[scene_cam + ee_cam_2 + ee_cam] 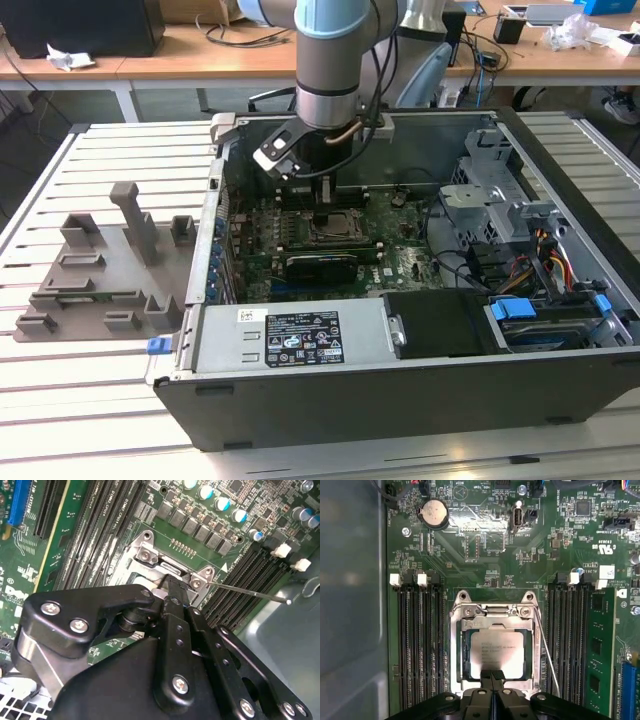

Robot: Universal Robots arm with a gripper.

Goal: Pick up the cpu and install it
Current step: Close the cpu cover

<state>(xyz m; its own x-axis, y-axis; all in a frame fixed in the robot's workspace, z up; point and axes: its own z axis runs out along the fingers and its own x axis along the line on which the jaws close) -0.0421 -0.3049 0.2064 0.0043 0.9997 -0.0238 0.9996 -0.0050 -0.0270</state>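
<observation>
Presently, the arm (330, 60) reaches down into an open computer case (300, 400) that lies on a slatted metal surface (100, 400). In the first wrist view, the cpu (497, 647) lies flat and square inside the socket frame (457, 645) on the green motherboard (485, 555), between two banks of memory slots (420, 640). The gripper (491, 676) is closed, its fingers pressed together with nothing between them. Its tips are over the cpu's near edge; contact cannot be confirmed. A thin retention lever (547, 655) runs beside the socket frame.
</observation>
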